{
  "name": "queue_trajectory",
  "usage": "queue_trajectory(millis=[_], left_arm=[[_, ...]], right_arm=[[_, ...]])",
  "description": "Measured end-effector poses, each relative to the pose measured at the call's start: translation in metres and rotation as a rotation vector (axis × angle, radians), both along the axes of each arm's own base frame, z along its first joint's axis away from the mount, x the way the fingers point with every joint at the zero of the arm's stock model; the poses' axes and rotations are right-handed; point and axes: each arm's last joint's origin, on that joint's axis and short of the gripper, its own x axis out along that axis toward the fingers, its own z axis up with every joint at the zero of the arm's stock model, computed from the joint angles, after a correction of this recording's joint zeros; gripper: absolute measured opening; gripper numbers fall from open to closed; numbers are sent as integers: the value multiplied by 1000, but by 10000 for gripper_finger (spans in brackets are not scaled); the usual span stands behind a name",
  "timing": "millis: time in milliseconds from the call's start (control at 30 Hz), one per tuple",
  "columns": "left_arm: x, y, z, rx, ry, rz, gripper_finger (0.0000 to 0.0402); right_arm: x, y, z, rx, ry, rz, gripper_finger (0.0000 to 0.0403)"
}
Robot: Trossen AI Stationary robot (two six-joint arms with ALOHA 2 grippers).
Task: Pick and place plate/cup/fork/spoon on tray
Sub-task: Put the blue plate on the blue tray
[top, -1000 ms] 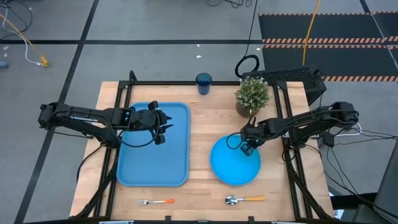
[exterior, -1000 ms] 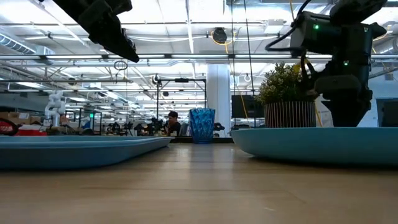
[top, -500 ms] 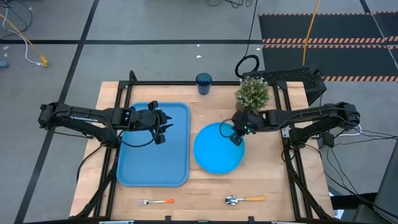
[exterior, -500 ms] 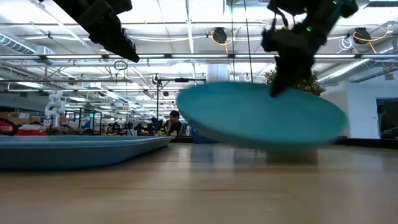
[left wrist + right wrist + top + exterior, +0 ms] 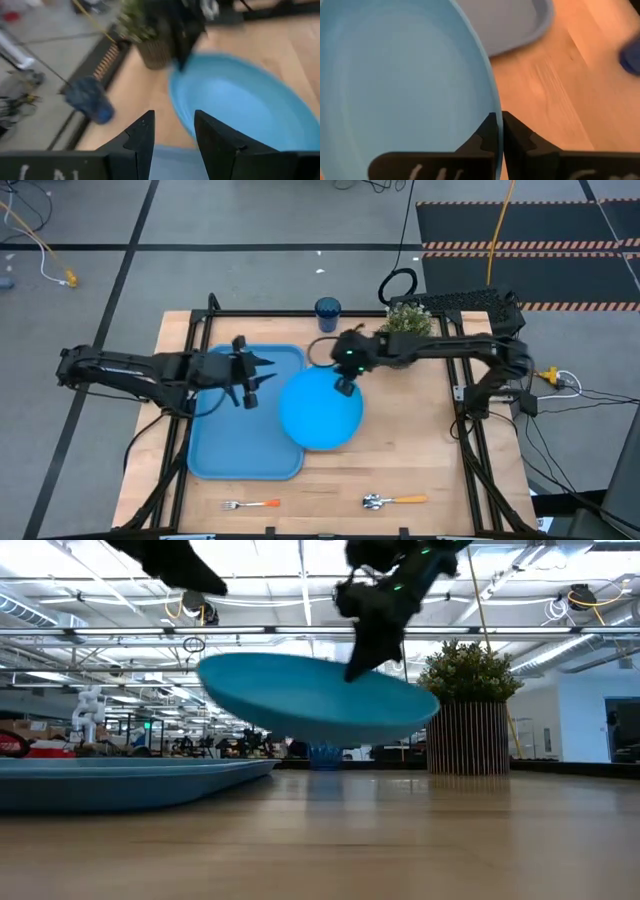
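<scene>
I had the right tool [image 5: 345, 383] pinched tight on the rim of the plate [image 5: 320, 409], its 2 fingers [image 5: 490, 131] nearly together with only the thin edge between them. In the low view the plate [image 5: 315, 700] hung clear of the table [image 5: 400, 840], tilted, with the tool [image 5: 362, 660] gripping its upper edge. From above, the plate overlapped the right edge of the tray [image 5: 225, 435], partly over the tray and partly over bare wood.

My left tool [image 5: 248, 373] hovered over the tray's far half, its fingers [image 5: 142, 145] apart and holding nothing; past them I saw the plate [image 5: 245, 105], the cup [image 5: 90, 100] and the plant [image 5: 150, 35].

The cup [image 5: 327, 311] stood at the far edge of the table, well apart from the tray, with the potted plant [image 5: 405, 320] to its right. The fork [image 5: 250, 504] and the spoon [image 5: 393, 501] lay near the front edge, the fork just in front of the tray, the spoon well to its right.
</scene>
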Motion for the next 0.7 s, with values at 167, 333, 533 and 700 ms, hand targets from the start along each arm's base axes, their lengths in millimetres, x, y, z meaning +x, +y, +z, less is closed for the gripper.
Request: queue_trajectory(millis=[167, 333, 533, 700], left_arm=[[-33, 3, 25, -27, -172, 53, 143], [-61, 4, 40, -57, -301, 24, 143], [-76, 5, 27, -42, -341, -17, 143], [-83, 5, 16, -36, -382, -32, 143]], right_arm=[[41, -7, -2, -24, -25, 69, 0], [80, -13, 5, -58, -91, 132, 0], [115, -18, 11, -82, -161, 175, 0], [136, -22, -1, -74, -220, 160, 0]])
